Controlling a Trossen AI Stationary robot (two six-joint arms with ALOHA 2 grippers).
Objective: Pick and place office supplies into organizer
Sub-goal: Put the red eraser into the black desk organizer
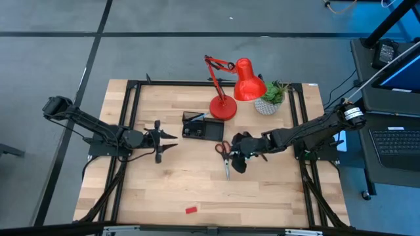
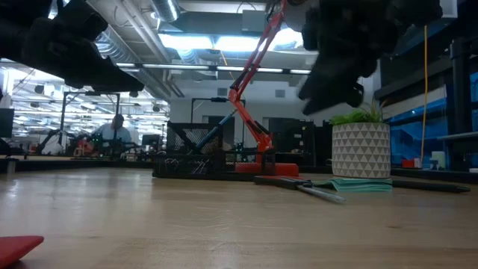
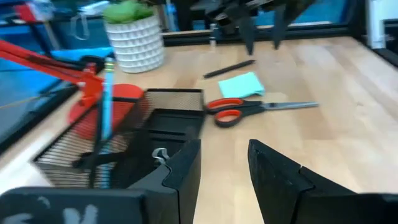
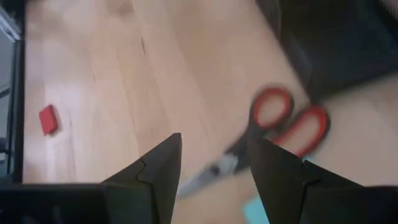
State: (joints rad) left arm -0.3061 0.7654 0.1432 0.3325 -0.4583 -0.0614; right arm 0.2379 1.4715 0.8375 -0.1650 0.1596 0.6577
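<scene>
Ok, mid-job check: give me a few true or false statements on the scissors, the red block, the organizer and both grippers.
1. The scissors lie on the table outside the organizer. True.
2. The right gripper is shut on the scissors. False: it is open above them, holding nothing.
3. The small red block sits in the organizer. False: it lies on the table near the front edge.
4. The left gripper is empty. True.
5. A light-blue pen stands in the organizer. True.

1. We see a pale wooden worktop (image 1: 164, 190).
2. On it lie the black organizer (image 1: 202, 126), red lamp base (image 1: 223, 108), potted plant (image 1: 268, 103), red-handled scissors (image 1: 225, 155), cyan pad (image 3: 241, 84), black pen (image 3: 229, 69), and small red block (image 1: 191, 210).
</scene>
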